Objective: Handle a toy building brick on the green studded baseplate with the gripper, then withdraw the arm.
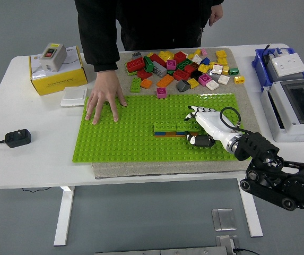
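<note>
The green studded baseplate (pixel 125 138) lies on a beige mat in the middle of the table. A low stack of bricks (pixel 170 129) stands on its right half, with a long green brick on top and blue and orange layers beneath. My right hand (pixel 197 127), white with dark fingertips, comes in from the lower right. Its fingers (pixel 193 112) curl over the stack's right end while the thumb (pixel 199 141) presses in from the near side, so it grips that end. My left arm does not show.
A person stands at the far side with one hand (pixel 105 103) flat on the baseplate's far left corner. Loose coloured bricks (pixel 181 66) are piled behind the plate. A yellow box (pixel 56 77) and a black plug (pixel 17 138) lie left; electrical boxes (pixel 295 103) stand right.
</note>
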Tool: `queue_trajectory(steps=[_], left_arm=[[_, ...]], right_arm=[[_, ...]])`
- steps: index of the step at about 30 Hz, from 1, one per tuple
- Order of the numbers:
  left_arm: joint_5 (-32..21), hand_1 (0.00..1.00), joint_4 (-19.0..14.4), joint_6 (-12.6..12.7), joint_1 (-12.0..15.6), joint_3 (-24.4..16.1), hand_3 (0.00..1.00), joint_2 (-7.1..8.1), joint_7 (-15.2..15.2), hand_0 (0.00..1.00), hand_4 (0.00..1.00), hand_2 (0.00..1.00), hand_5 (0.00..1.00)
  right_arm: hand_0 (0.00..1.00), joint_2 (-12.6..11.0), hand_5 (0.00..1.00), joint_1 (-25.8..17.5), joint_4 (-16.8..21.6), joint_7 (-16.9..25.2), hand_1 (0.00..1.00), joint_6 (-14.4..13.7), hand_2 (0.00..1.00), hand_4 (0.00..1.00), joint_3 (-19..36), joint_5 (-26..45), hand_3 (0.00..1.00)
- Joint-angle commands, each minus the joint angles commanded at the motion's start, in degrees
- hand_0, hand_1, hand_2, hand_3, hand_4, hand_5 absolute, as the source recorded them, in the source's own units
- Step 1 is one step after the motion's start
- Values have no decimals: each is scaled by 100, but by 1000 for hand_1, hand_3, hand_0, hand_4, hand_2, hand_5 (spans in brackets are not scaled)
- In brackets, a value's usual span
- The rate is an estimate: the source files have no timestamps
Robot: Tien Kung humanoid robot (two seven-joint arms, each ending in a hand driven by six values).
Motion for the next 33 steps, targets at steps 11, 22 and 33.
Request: queue_trajectory(steps=[11,22,33], left_arm=[[0,647,0,-2,-11,-2,631,2,-3,655,204,544,792],[0,647,0,-7,-16,-25,624,-3,-9,654,196,533,790],[0,646,0,-7,-25,62,617,-5,-11,654,192,527,788]], right_arm=[[933,-2,409,15,-2,0,981,2,998,569,15,0,649],[934,0,417,19,-13,0,979,-3,998,573,18,-2,653],[935,1,419,21,-18,0,978,-6,998,574,13,1,654]])
